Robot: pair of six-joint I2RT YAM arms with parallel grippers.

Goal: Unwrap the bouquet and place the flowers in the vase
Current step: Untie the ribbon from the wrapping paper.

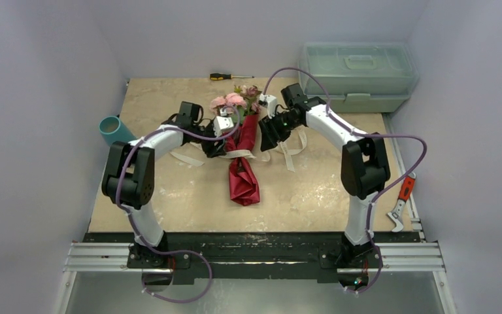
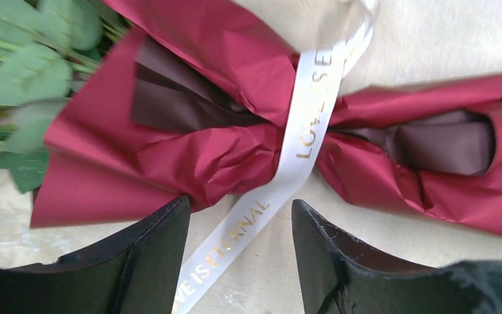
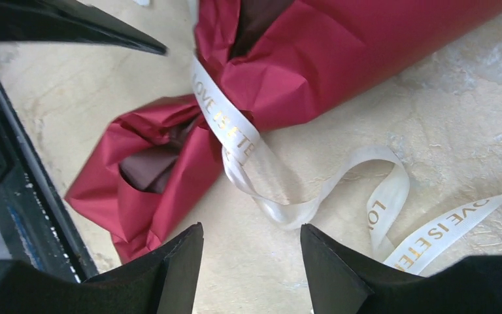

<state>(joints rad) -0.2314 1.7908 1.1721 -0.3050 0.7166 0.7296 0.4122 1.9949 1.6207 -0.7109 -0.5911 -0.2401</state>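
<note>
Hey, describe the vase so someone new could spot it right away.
Start at the beige table and follow its left edge, just outside the left arm. The vase is a small plain teal cylinder, unlike the big pale green toolbox at back right.

1. We see the bouquet (image 2: 222,157) lying on the table (image 2: 444,39), a cream ribbon (image 2: 312,111) cinching its maroon paper (image 2: 379,176) at centre.
2. Green leaves (image 2: 33,72) show at ten o'clock.
3. At six o'clock, our left gripper (image 2: 240,216) is parted, ribbon tail between its fingers (image 2: 150,261).

Top view: high, behind the arm bases (image 1: 149,252), looking down on the whole tabletop (image 1: 170,196).
Wrist views: close, facing down.
Shared: ribbon (image 2: 308,111) around the bouquet (image 1: 243,176).
</note>
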